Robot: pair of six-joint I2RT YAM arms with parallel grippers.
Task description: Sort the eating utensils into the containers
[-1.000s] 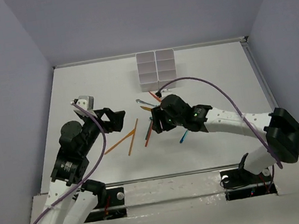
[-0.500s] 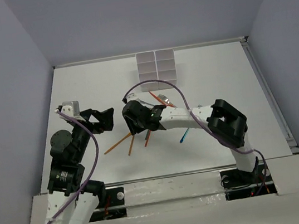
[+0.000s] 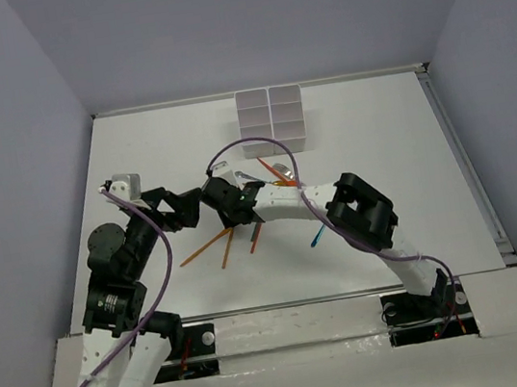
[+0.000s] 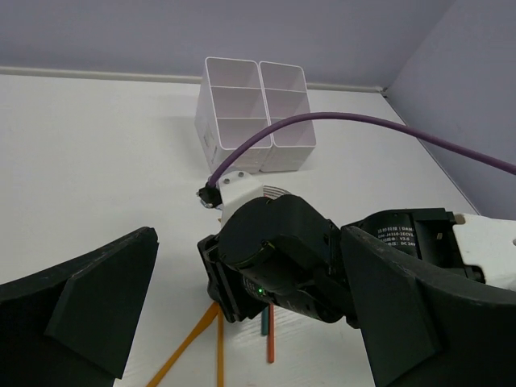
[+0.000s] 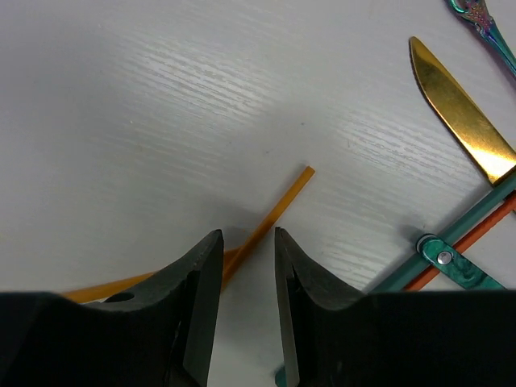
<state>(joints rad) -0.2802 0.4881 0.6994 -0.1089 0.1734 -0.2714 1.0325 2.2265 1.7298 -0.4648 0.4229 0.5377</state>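
The white containers stand at the back of the table and also show in the left wrist view. Utensils lie scattered in front of them: two orange sticks, a red stick and a blue piece. My right gripper points down over the orange sticks. In its wrist view it is open by a narrow gap, straddling one orange stick on the table. My left gripper is wide open and empty, just left of the right gripper.
A gold knife, a teal piece and a red stick lie right of the right gripper. The right gripper's body sits between my left fingers. Grey walls enclose the table.
The right arm has swung left from the utensil pile to over the orange sticks, close to the left gripper. The left arm shifted slightly left and back.
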